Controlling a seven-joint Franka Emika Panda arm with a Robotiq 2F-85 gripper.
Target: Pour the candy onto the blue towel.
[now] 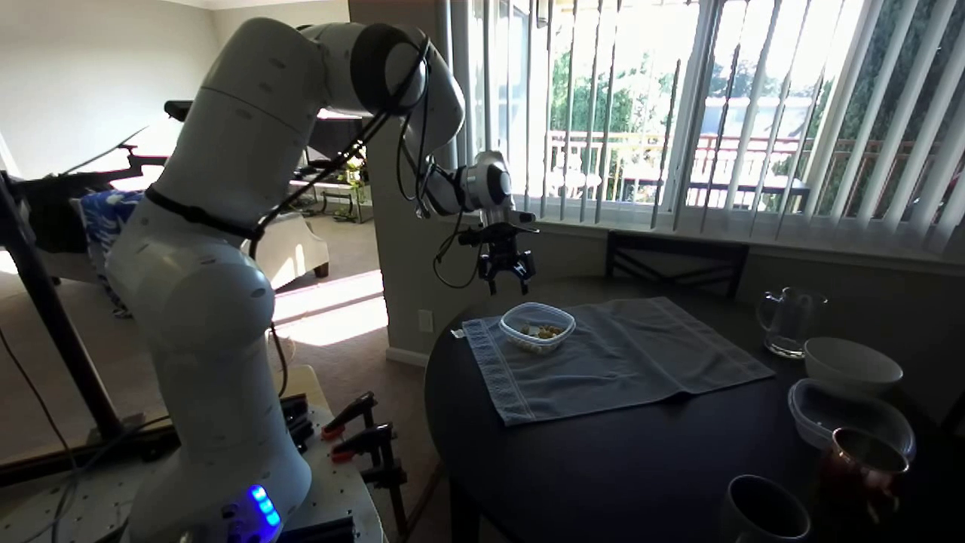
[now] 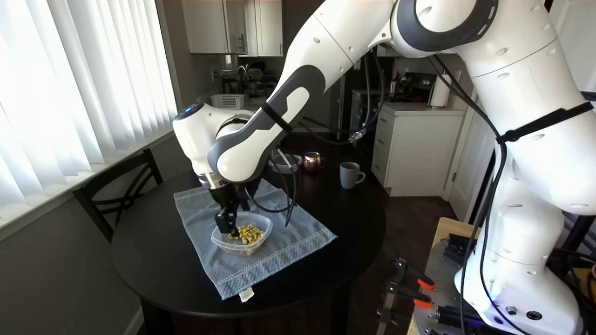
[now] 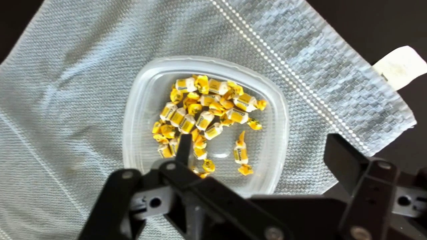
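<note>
The candy point(image 3: 204, 120), several small yellow-and-white wrapped pieces, lies in a clear plastic container point(image 3: 278, 100). The candy also shows in both exterior views point(image 1: 549, 332) point(image 2: 250, 233). The container stands upright on the blue towel point(image 3: 83, 100), near its end with the white tag. The towel lies flat with slight wrinkles on the dark round table point(image 1: 603, 460). My gripper point(image 3: 259, 138) is open and empty, pointing down. In an exterior view the gripper point(image 1: 509, 288) hangs above the container, apart from it. In the wrist view one finger overlaps the candy and the other overlaps the towel outside the rim.
A glass pitcher point(image 1: 791, 324), a white bowl point(image 1: 852, 366), a second clear container point(image 1: 810, 426), a copper mug point(image 2: 313, 162) and a grey mug point(image 2: 349, 176) stand on the table beyond the towel. A dark chair point(image 1: 678, 245) stands by the window side.
</note>
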